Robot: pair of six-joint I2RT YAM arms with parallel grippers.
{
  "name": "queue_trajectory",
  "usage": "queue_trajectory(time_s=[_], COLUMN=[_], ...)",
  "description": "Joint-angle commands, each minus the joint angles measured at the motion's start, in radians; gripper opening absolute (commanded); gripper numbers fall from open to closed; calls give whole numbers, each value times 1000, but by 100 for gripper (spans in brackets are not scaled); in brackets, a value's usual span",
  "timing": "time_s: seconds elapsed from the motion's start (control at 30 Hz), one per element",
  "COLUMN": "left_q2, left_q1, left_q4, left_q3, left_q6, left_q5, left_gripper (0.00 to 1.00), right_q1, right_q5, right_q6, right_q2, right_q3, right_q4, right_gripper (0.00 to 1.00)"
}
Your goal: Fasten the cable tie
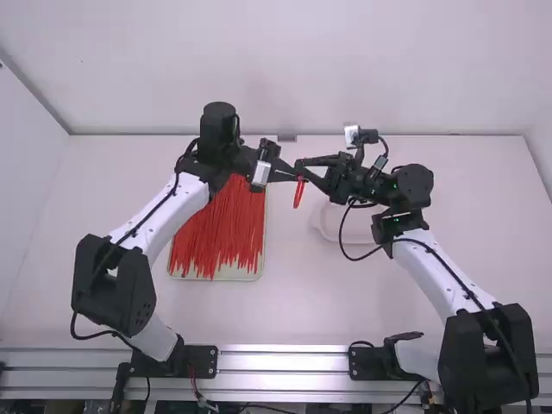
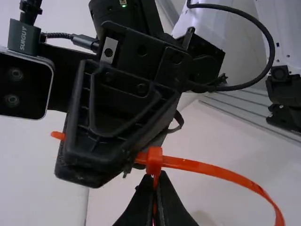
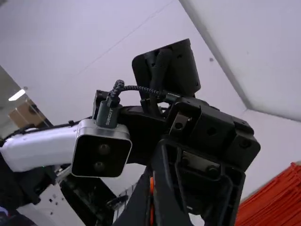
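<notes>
You're looking at a robotics lab bench: the left arm [image 1: 142,226] and right arm [image 1: 440,274] are sitting bolted to an aluminium rail [image 1: 285,352], and white panels [image 1: 259,60] are enclosing the white table [image 1: 483,181].

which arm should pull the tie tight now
Right, likely: the right arm has its jaws on the cable tie tail, tip poking beyond them, past the head; the left arm just pinches at the head, anchoring it.

Left hand [image 2: 154,184] pinches orange cable tie [image 2: 211,169] beneath its head; right hand [image 2: 110,160] clamps the tail.
</notes>
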Motion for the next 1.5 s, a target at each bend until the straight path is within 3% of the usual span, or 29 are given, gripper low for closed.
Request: queue_trajectory(time_s=[0.0, 0.43, 0.87, 1.2, 1.47], left_q2=[-8, -7, -7, -7, -8], left_q1=[2, -5, -5, -5, -5], left_q4=[-12, -177, -634, -643, -566], left_q3=[-1, -1, -33, -232, -350], left_q6=[4, 79, 422, 584, 579], left_q5=[22, -8, -135, -140, -135], left_gripper=[2, 2, 2, 2, 2], right_q1=[0, -3, -3, -29, -29], right_q5=[-24, -30, -37, -30, -18], right_q6=[-18, -27, -27, -23, -19], right_q2=[0, 0, 0, 0, 0], right_q3=[33, 33, 33, 33, 33], right_q4=[2, 0, 27, 44, 60], right_gripper=[0, 0, 0, 0, 0])
